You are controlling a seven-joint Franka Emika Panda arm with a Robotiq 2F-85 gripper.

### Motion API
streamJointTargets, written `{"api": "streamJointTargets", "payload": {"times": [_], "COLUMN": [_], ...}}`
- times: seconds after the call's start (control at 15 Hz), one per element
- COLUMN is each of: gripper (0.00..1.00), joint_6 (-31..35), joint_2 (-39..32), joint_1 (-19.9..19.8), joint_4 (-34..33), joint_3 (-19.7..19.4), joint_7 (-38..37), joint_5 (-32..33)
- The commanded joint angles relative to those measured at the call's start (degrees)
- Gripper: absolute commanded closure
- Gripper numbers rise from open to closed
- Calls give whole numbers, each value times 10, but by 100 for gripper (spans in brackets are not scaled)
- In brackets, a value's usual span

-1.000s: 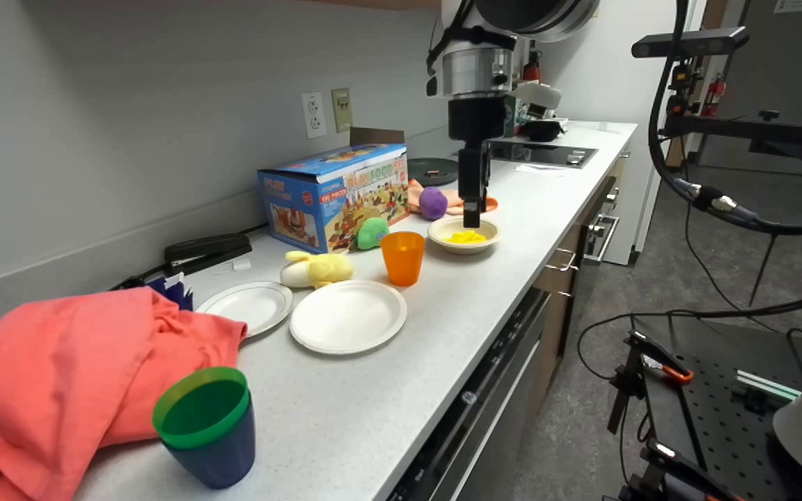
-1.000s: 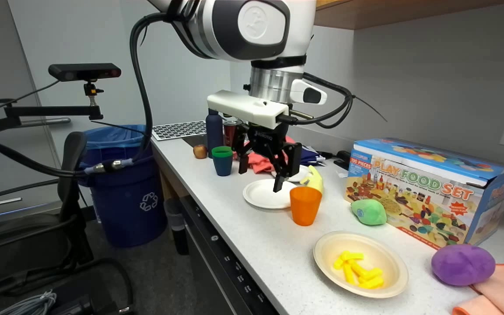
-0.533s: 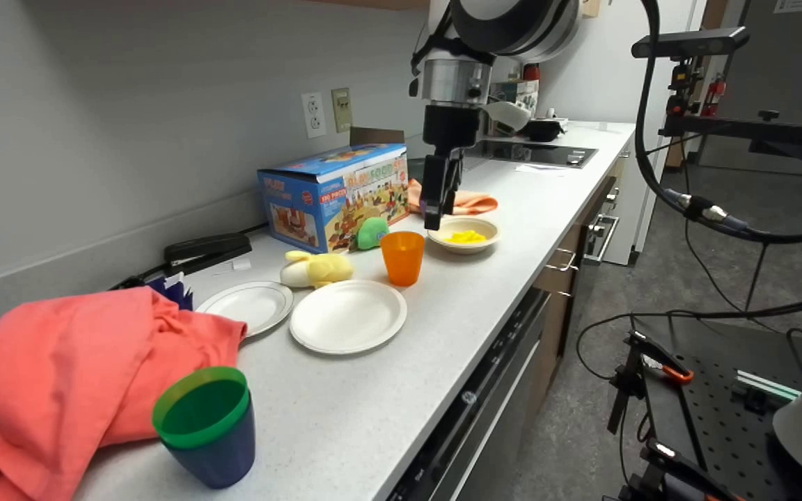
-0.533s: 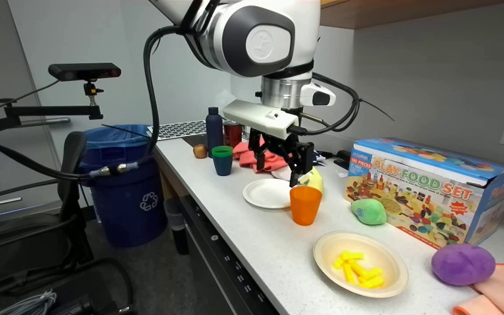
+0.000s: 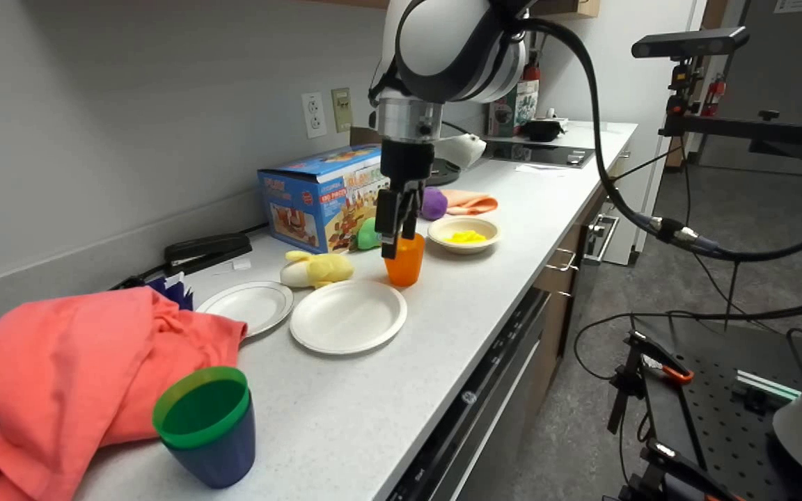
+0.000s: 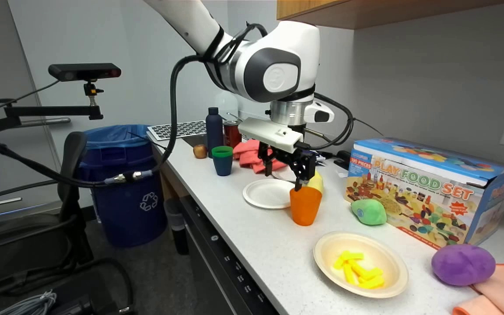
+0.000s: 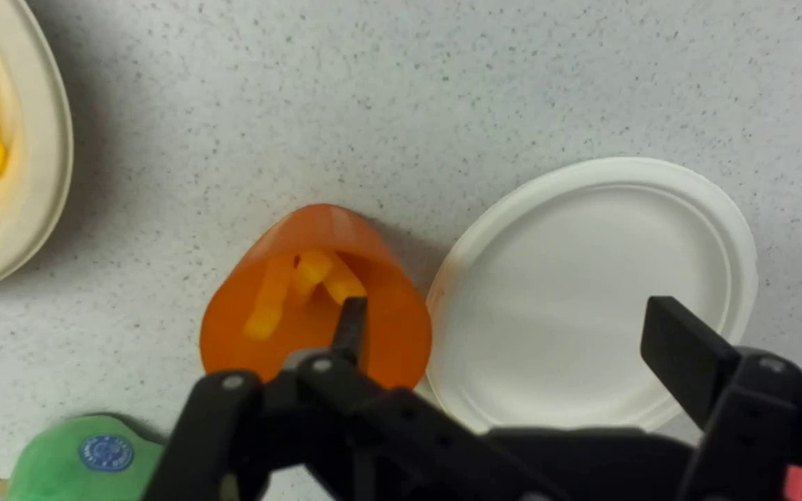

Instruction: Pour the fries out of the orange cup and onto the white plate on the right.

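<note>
The orange cup (image 5: pixel 406 268) stands upright on the counter in both exterior views (image 6: pixel 305 208). In the wrist view, yellow fries (image 7: pixel 267 299) lie inside the cup (image 7: pixel 394 327). My gripper (image 5: pixel 397 243) is open and empty, pointing down. One finger overlaps the cup's mouth in the wrist view (image 7: pixel 505 306); I cannot tell whether its tip is inside the rim or just above it. The other finger is over the larger white plate (image 7: pixel 582 278), which lies beside the cup and also shows in both exterior views (image 5: pixel 348 316) (image 6: pixel 266 194). A second white plate (image 5: pixel 251 306) lies behind it.
A cream bowl (image 6: pixel 394 258) with more fries stands near the cup. A yellow plush (image 5: pixel 317 269), a green toy (image 6: pixel 369 212), a purple toy (image 6: pixel 463 264) and a play food box (image 6: pixel 414 188) lie along the wall side. A green-and-blue cup (image 5: pixel 206 417) stands by a coral cloth (image 5: pixel 95 369).
My open gripper has moved toward the orange cup and lower, with one fingertip now at the cup's rim. The cup, plates and bowl have not moved.
</note>
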State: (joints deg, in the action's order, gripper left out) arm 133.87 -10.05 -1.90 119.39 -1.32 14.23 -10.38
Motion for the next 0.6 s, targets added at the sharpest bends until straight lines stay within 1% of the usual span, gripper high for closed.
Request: {"api": "streamJointTargets", "payload": {"times": [0.0, 0.33, 0.53], "gripper": [0, 0, 0], "joint_6": [0, 1, -4], "joint_2": [-45, -74, -81], "joint_1": [-1, -3, -4], "joint_4": [-48, -70, -71], "joint_3": [3, 3, 6], "joint_7": [-29, -41, -40], "joint_5": [29, 53, 53]}}
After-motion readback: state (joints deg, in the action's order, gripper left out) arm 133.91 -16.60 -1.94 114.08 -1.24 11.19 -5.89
